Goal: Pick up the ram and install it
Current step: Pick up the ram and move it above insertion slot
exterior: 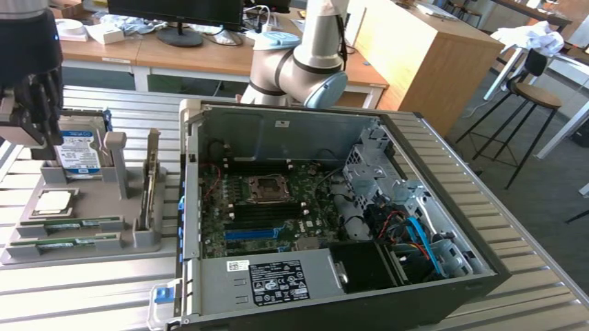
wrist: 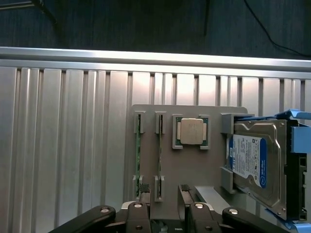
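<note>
Since kept on edge in slots of the grey tray (exterior: 92, 205), easy to pinch the ram (exterior: 72, 223). Above, toward 12 o'clock, hovering with the gripper (wrist: 164, 187) partly open, holding nothing. Farther off at 3 o'clock, the open computer case (exterior: 276, 131), ready for the stick.

End effector (exterior: 30, 134) above tray (exterior: 92, 205); ram (exterior: 72, 223) lying in tray; computer case (exterior: 478, 238) open.

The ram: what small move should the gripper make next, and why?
Probably lower the gripper straight down toward the ram in the grey tray. The fingers stand open and hold nothing, the gripper hangs above the tray, and in the wrist view one stick lies between the fingertips.
</note>
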{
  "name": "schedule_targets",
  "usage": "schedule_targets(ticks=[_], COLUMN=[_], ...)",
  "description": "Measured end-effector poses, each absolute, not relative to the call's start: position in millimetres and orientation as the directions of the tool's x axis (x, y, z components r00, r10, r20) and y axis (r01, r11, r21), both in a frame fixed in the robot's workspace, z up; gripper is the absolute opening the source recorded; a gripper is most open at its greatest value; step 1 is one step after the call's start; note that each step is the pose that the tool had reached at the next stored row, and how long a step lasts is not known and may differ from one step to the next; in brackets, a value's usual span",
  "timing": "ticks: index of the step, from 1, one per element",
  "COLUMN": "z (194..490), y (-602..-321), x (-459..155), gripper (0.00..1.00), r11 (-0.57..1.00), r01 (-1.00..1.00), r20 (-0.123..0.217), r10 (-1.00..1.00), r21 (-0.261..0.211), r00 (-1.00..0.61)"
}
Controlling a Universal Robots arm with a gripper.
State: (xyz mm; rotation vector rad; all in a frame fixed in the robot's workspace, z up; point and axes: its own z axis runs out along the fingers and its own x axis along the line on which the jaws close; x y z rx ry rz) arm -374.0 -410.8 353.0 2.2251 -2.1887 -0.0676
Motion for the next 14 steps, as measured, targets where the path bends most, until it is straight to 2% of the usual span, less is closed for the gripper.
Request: schedule_targets(ticks=[14], z=[339.0], y=[-410.8], x=[-374.0], gripper=[0.36], r11=[-0.017], r01=[-0.999], r20=[-0.018], r10=[-1.0], r21=[0.045], r00=[0.016])
